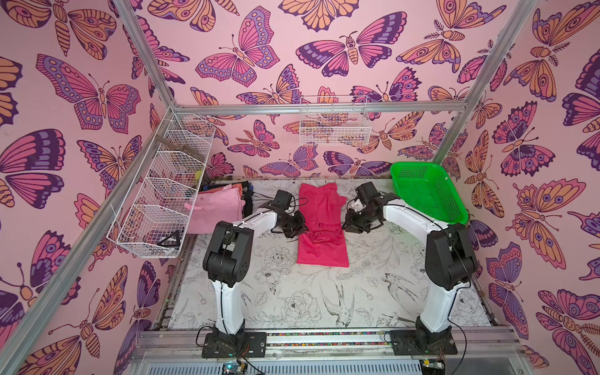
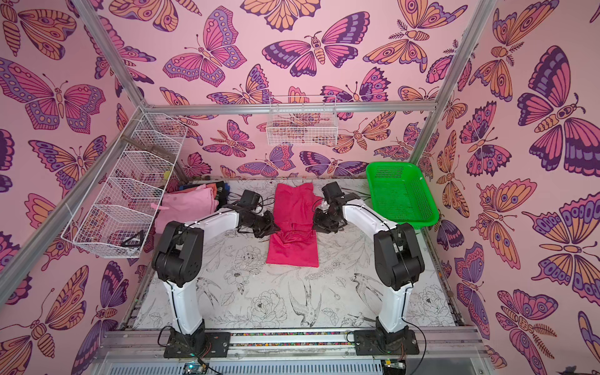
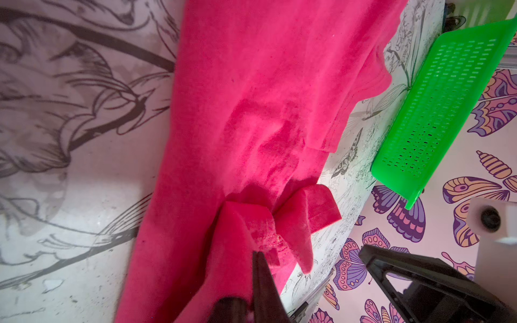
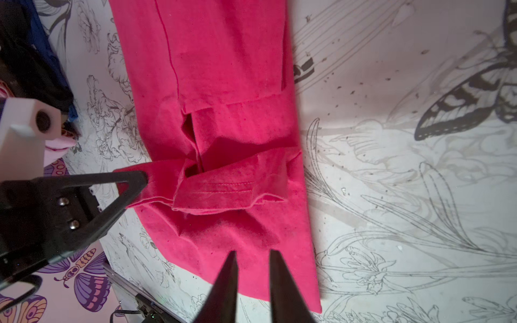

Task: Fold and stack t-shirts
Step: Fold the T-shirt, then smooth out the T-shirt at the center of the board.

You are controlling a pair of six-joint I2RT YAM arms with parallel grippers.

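On the middle of the bench (image 1: 292, 292) lies the crimson t-shirt (image 1: 321, 227), folded into a long narrow strip that runs from the far edge toward the near side. Both top views show it between the two arms. Its near half is flat and smooth, and around the middle the cloth is bunched into some small folds.

The left gripper (image 1: 300, 228) stands at the left edge of the strip, just at this bunched place. In the left wrist view its fingers (image 3: 264, 285) are pressed together on a raised flap of the crimson cloth, so it is pinching the shirt.

The right gripper (image 1: 348, 224) is at the opposite edge, just beside the shirt. In the right wrist view its two tips stand a little apart, with a narrow gap, above the edge of the cloth. I see nothing held between them.

At the far left corner of the bench is a pile of t-shirts. The light pink t-shirt (image 1: 216, 207) is on top, and an orange one (image 1: 236, 187) and dark ones (image 1: 248, 196) show at its far edge. The green basket (image 1: 422, 194) sits at the far right corner, well apart from the pile. White wire baskets (image 1: 162, 201) hang on the left wall.
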